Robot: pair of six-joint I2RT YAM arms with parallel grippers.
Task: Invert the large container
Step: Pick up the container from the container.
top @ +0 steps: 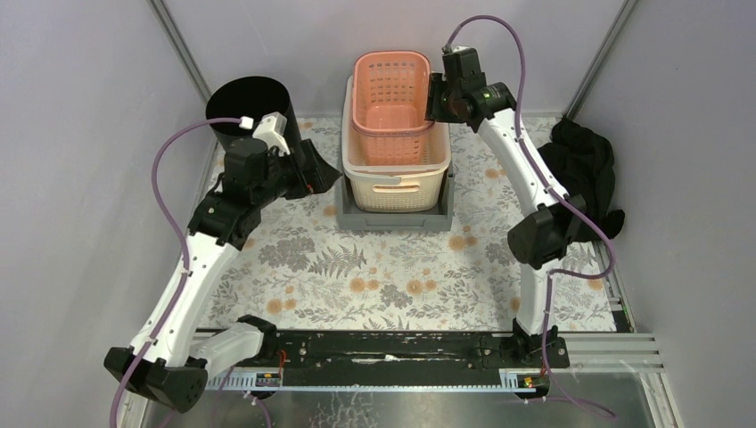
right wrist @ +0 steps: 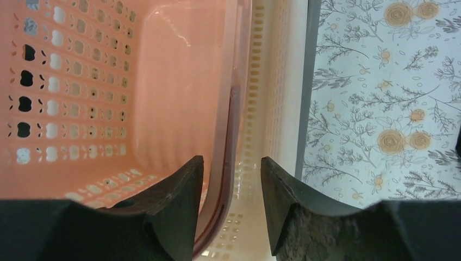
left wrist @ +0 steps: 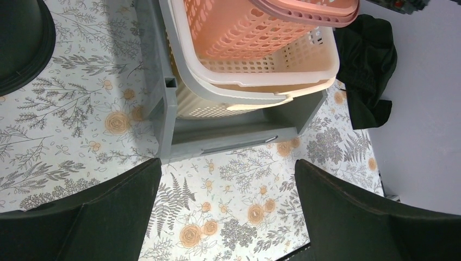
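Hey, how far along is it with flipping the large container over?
Done: nothing yet; the pink basket, cream basket and gray tray sit nested, openings up. In hand: the right end effector straddles the pink basket's rim, not visibly clamped; the left end effector hangs open beside the tray. Left: likely lifting out the pink basket, then the whole flip.

The work area is enclosed by plain pale lavender walls (top: 80,178) at nine, twelve and three o'clock. Slanted metal posts (top: 183,53) are seen in the corners at eleven and one o'clock. The table is covered by a white cloth (top: 374,276) printed with grey ferns and orange flowers. At six o'clock the cloth is bordered by a scuffed black rail (top: 383,348). Everything is evenly lit.
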